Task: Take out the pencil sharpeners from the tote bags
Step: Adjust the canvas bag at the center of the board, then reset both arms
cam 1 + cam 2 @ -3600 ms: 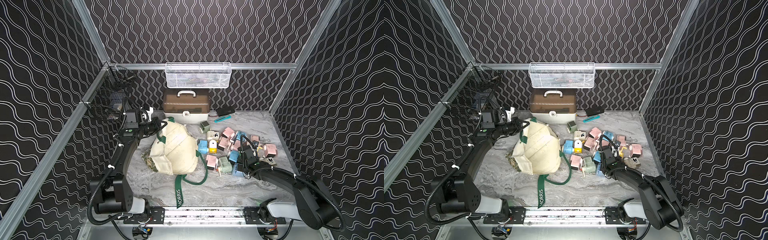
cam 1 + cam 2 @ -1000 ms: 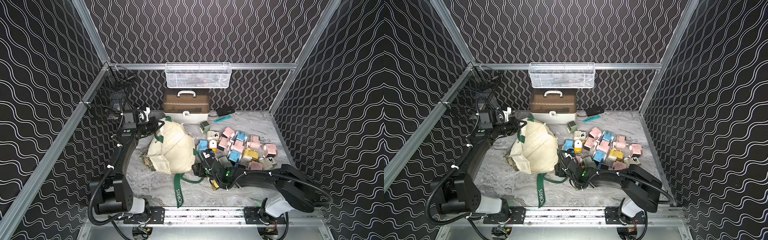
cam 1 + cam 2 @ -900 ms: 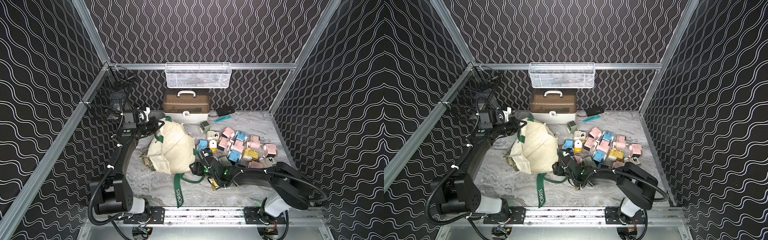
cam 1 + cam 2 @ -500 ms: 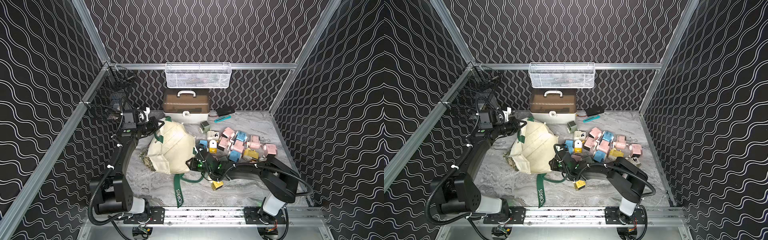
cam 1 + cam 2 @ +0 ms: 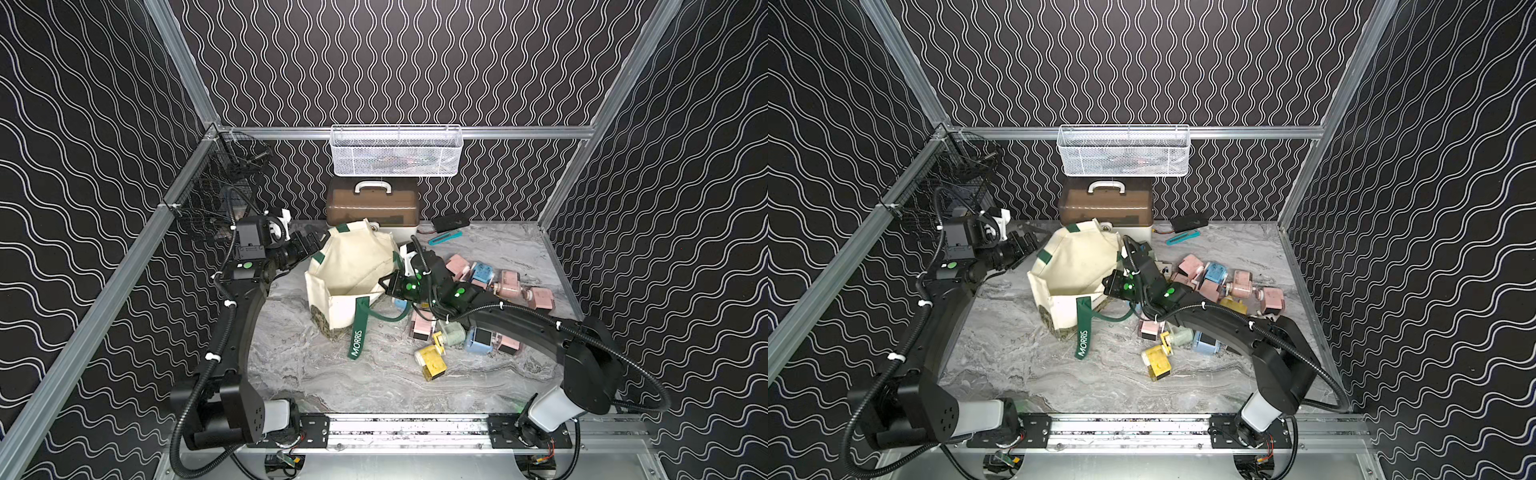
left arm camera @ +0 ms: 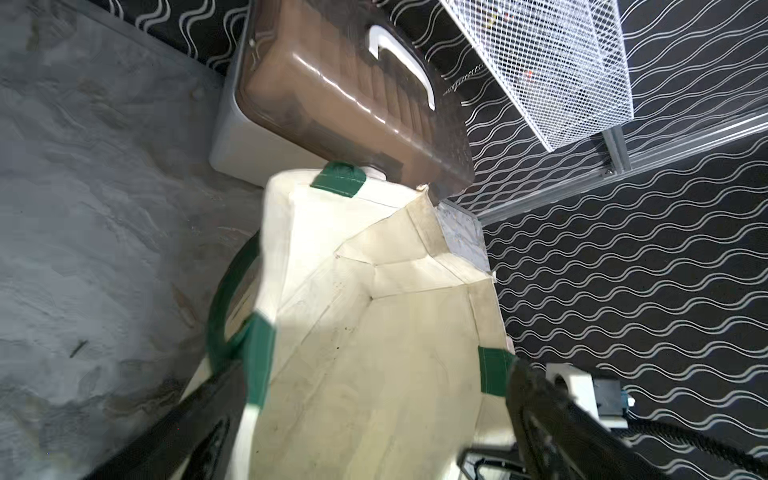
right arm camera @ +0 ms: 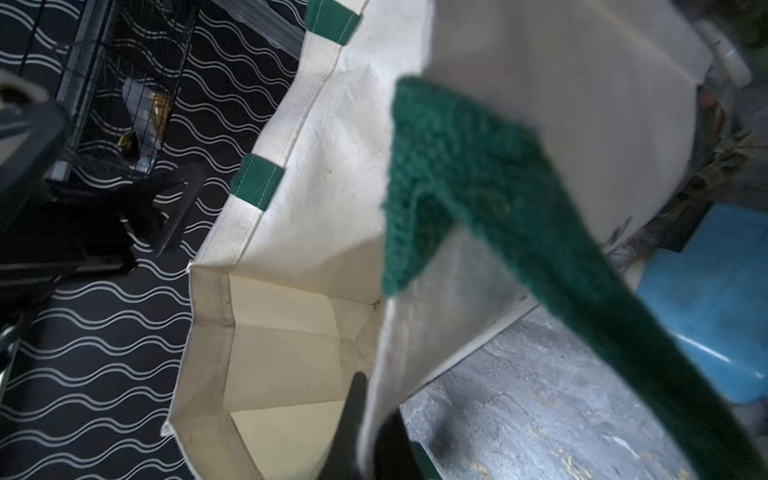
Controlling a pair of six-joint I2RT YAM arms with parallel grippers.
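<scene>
The cream tote bag (image 5: 349, 266) (image 5: 1073, 262) with dark green "MORRIS" straps sits left of centre, its mouth held wide. My right gripper (image 5: 384, 286) (image 7: 368, 419) is shut on the bag's right rim, canvas pinched between its fingers (image 7: 353, 411). Just behind the bag's left rim, my left gripper (image 5: 311, 241) (image 6: 374, 415) is open and holds nothing. Both wrist views show only bare canvas inside the bag (image 6: 374, 374). Several pencil sharpeners lie right of the bag in both top views: pink (image 5: 457, 264), blue (image 5: 482, 272), yellow (image 5: 432, 361) (image 5: 1156, 361).
A brown-and-white case with a handle (image 5: 372, 208) stands right behind the bag. Above it hangs a white mesh basket (image 5: 395, 151). A black wire basket (image 5: 224, 183) is on the left rail. A teal stick tool (image 5: 444, 237) and a black block (image 5: 451, 222) lie at the back.
My right gripper swept left from the sharpeners to the bag's rim and shut on it. My left gripper let go and opened. The bag's mouth spread open. A yellow sharpener ended up toward the front.
</scene>
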